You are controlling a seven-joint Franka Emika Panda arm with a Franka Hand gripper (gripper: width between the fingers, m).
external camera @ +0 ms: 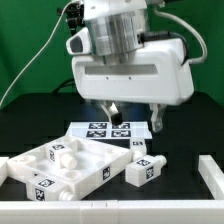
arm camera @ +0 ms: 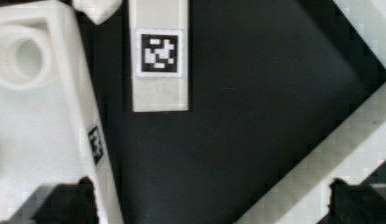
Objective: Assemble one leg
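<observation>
The leg [external camera: 143, 170] lies below the end effector [external camera: 134, 118], untouched.

Green backdrop [external camera: 30, 40] over a black surface [external camera: 35, 128].
On my feed the backdrop is plain and fills the back of the exterior view. The surface is matte and dark, with a white rail [external camera: 212, 176] at that view's right edge. The light looks bright and even.
</observation>
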